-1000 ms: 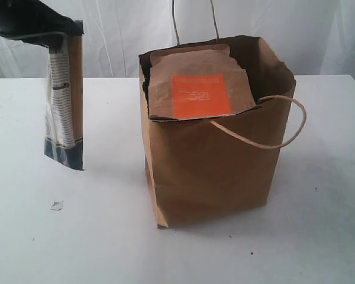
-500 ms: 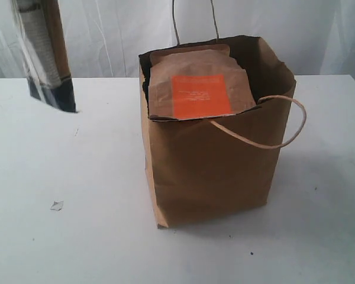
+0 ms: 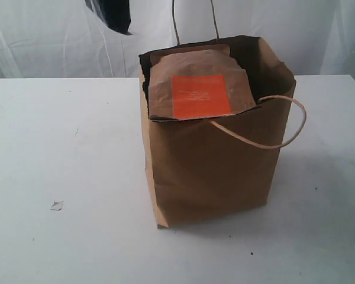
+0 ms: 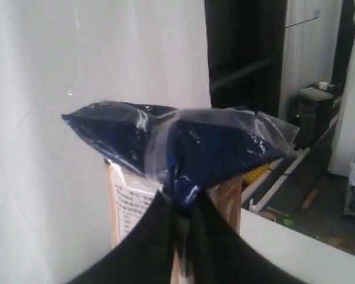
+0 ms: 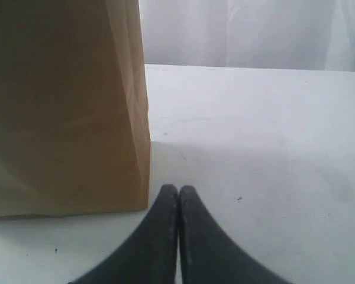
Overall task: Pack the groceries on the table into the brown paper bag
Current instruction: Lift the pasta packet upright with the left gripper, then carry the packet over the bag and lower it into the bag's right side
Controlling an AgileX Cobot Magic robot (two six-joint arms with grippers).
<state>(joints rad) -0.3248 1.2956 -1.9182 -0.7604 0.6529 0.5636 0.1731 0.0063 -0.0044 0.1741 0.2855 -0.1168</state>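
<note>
One long dark-blue-and-beige plastic pasta packet (image 4: 189, 142), likely light, slippery and brittle inside, hangs at the exterior frame's upper left, the left gripper (image 4: 180, 207) sensibly pinching its blue end, while the right gripper (image 5: 178, 192) keeps its jaws pressed together, empty.

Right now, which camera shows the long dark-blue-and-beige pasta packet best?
The left wrist view: the long dark-blue-and-beige pasta packet sits close up, pinched in the left pincer. The exterior view catches only its dark end at the top edge; the right wrist view shows none of it.
</note>
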